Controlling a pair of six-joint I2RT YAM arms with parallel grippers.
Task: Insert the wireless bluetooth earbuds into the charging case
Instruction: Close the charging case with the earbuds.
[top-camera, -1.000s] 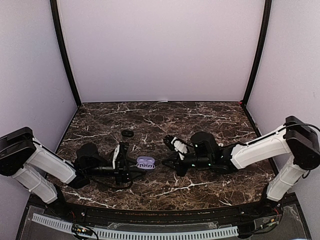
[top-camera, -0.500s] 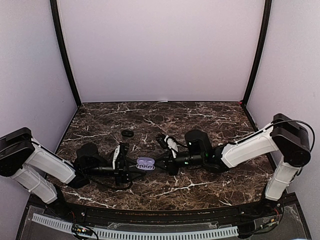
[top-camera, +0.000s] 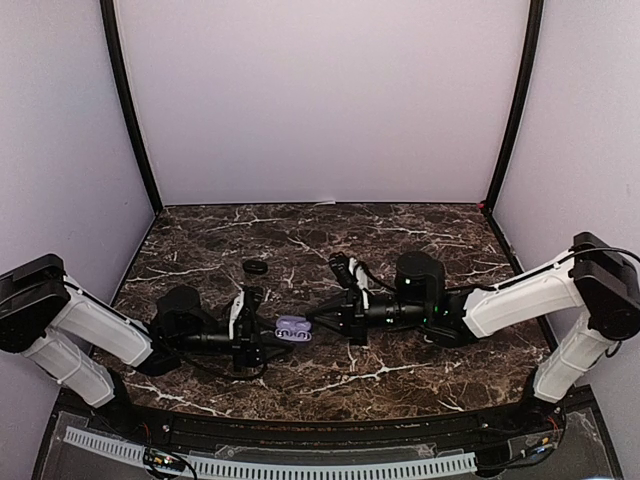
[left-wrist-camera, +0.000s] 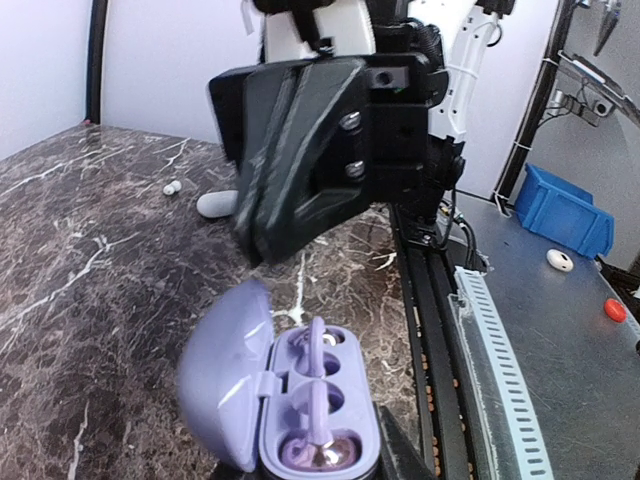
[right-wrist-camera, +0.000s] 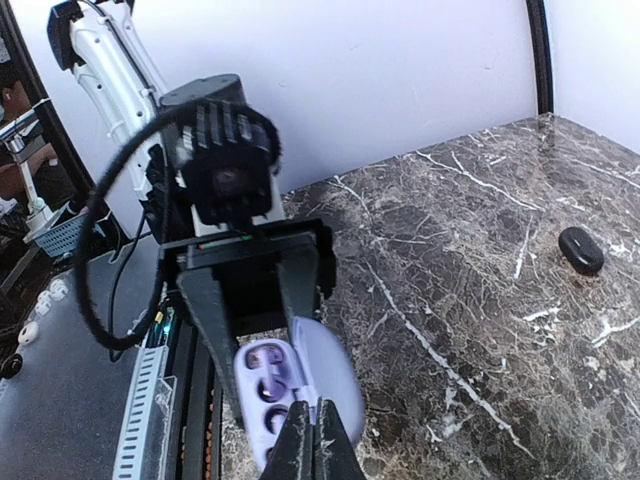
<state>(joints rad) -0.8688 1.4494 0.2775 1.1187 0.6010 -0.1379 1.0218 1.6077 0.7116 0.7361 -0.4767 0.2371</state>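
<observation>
The lilac charging case (top-camera: 293, 329) stands open between the fingers of my left gripper (top-camera: 268, 335), which is shut on its base. In the left wrist view the case (left-wrist-camera: 320, 400) has lilac hooked pieces in its wells, and its lid (left-wrist-camera: 225, 370) is blurred. My right gripper (top-camera: 316, 321) is shut, its tips at the lid's edge; in the right wrist view the right gripper (right-wrist-camera: 315, 432) touches the case (right-wrist-camera: 285, 385). Two tiny white earbuds (left-wrist-camera: 172, 187) lie far off on the table. The black pair is not visible.
A black oval thing lies behind the left gripper and also shows in the right wrist view (right-wrist-camera: 581, 250). A pale oval thing (left-wrist-camera: 215, 203) lies next to the white buds. The table's near edge with a slotted rail (left-wrist-camera: 490, 340) is close to the case.
My right gripper has moved left and up to the case, its tips now at the lid. The lid is blurred, in motion. The left gripper has held still.
</observation>
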